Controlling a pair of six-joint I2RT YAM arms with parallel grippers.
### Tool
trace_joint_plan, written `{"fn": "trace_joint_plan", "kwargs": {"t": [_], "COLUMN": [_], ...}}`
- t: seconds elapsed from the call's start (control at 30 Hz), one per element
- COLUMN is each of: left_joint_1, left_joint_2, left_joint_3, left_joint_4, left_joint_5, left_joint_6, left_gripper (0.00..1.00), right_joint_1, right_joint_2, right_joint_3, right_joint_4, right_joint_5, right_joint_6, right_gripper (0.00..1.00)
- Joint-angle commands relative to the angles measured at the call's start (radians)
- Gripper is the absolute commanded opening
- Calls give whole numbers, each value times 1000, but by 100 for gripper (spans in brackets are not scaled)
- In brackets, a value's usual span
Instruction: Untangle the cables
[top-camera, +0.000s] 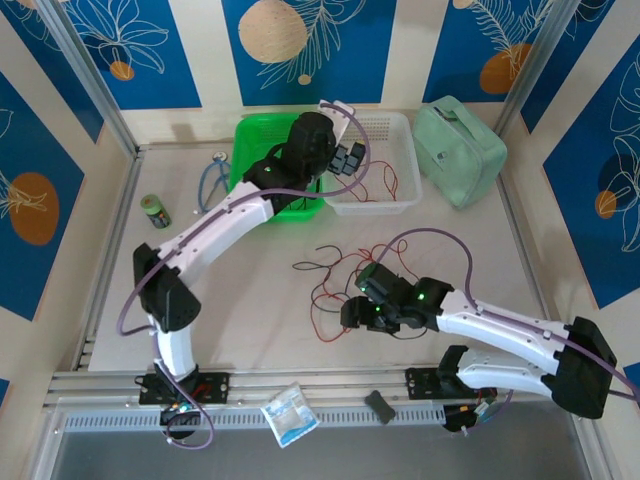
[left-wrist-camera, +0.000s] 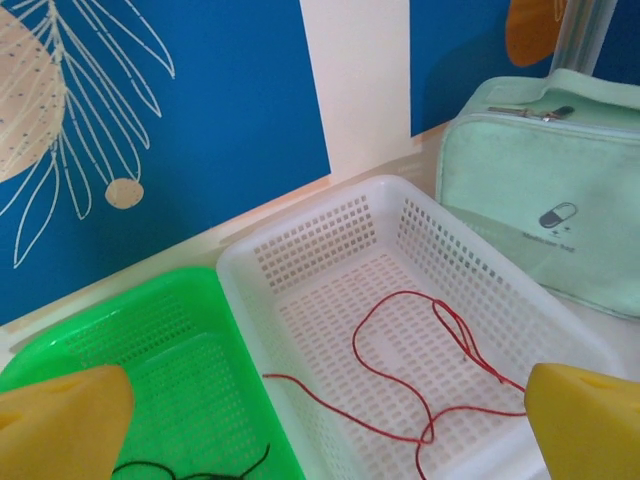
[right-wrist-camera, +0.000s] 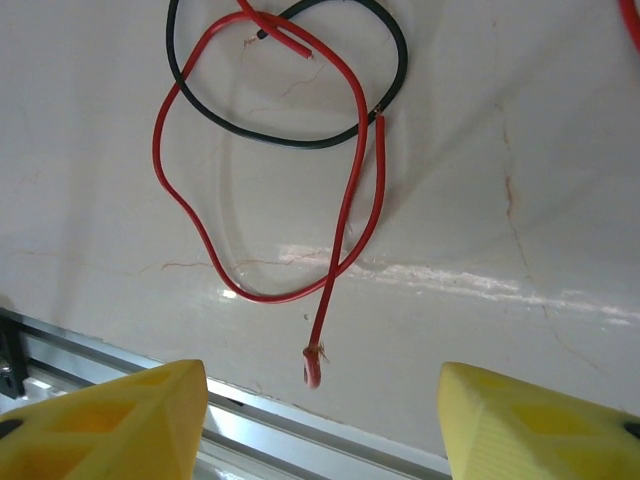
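Top view: left gripper (top-camera: 350, 158) is hanging over the white basket (top-camera: 375, 208), upper centre, fingers spread wide and pinching nothing. Right gripper (top-camera: 350, 300) is sitting low at the cable tangle (top-camera: 335, 275), centre frame, where red and black strands are crossing on the table. Green basket (top-camera: 250, 135) is sitting left of the white one, with the mint pouch (top-camera: 462, 150) upper right and the stethoscope (top-camera: 212, 182) upper left. Left wrist view: yellow pads are standing far apart in the bottom corners. A lone red wire (left-wrist-camera: 460, 335) is lying looped in the white basket, and a black strand (left-wrist-camera: 200, 472) is showing in the green one at the bottom edge, so sorting by colour is looking part done. The pouch is carrying a pill icon; the print under it is too small to read. Right wrist view: fingers (right-wrist-camera: 110, 420) are standing apart with nothing between them. A red loop (right-wrist-camera: 160, 140) is threading a black loop (right-wrist-camera: 300, 144), and its bare end is lying just above the gap. My read: the right arm is lining up on that end. The next move is calling for a pinch on red only, then a pull clear of the black loop.
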Motion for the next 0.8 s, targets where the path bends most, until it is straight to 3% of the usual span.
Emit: {"fn": "trace_joint_plan", "kwargs": {"t": [0.0,0.27,0.63,0.77], "left_joint_1": [-4,-5,-5,-7], "left_joint_2": [-82,-264,-463,-520], "left_joint_3": [-56,-269,-492,-565], "left_joint_4": [-90,-133,-204,-234], "left_joint_5": [12,20,24,32], "left_joint_6": [-57,-143,-259,-306], "left_gripper": [100,100,100,100], "right_joint_1": [15,16,19,25], "right_joint_2": [26,42,75,68], "right_joint_3": [25,27,34,48], "right_joint_4": [13,27,62,56], "right_joint_5": [36,70,60,61], "right_joint_6": [23,30,28,27], "right_gripper": [58,40,25,11]}}
